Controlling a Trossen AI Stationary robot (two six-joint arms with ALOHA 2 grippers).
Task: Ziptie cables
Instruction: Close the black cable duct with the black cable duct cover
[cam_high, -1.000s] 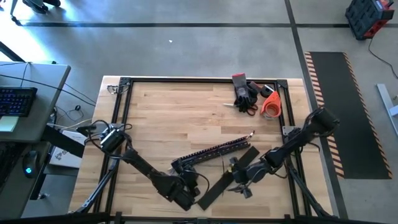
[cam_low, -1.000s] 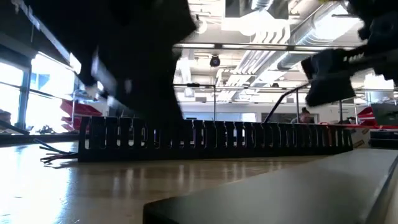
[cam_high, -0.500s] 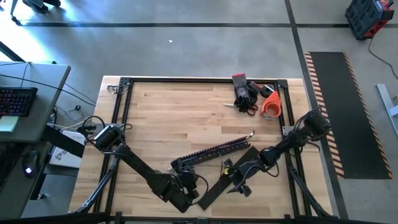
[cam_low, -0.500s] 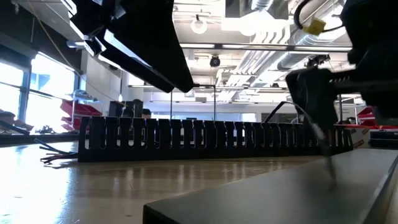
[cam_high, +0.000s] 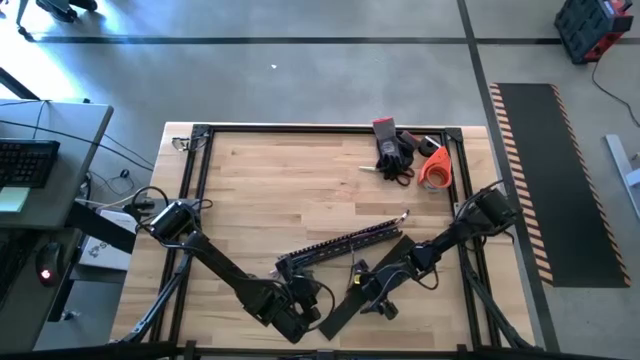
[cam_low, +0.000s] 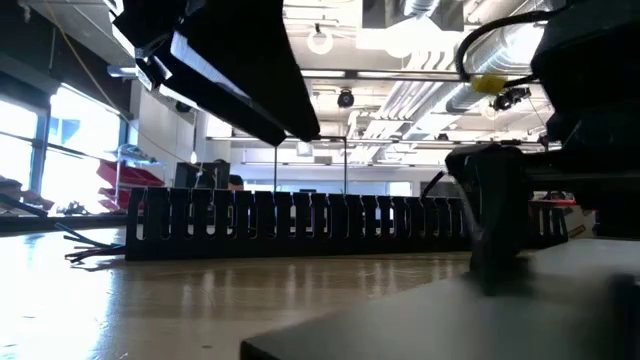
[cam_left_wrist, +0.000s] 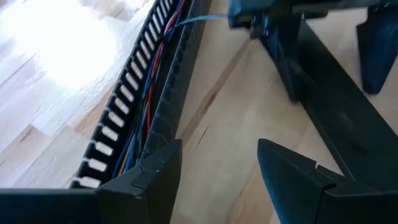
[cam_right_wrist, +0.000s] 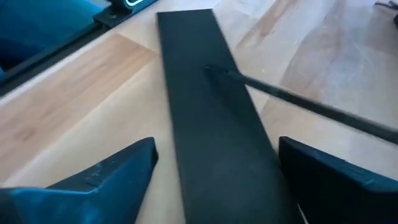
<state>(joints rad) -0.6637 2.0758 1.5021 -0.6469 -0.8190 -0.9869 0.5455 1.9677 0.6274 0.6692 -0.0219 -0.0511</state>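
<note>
cables (cam_left_wrist: 144, 93): far ends cut off | slotted bar (cam_low: 330, 225): right end hidden

Counter (cam_high: 280, 180): carries everything listed.
Slotted bar (cam_high: 345, 243): lies slantwise near the counter's middle, toward the front.
Cables (cam_left_wrist: 144, 106): inside the slotted bar, running along its length.
Flat strip (cam_high: 350, 297): on the counter just before the bar, slantwise.
Left gripper (cam_high: 305, 315): at the slotted bar's left end.
Right gripper (cam_high: 368, 290): over the strip.
Glove, tape roll (cam_high: 437, 167): far right corner.
</note>
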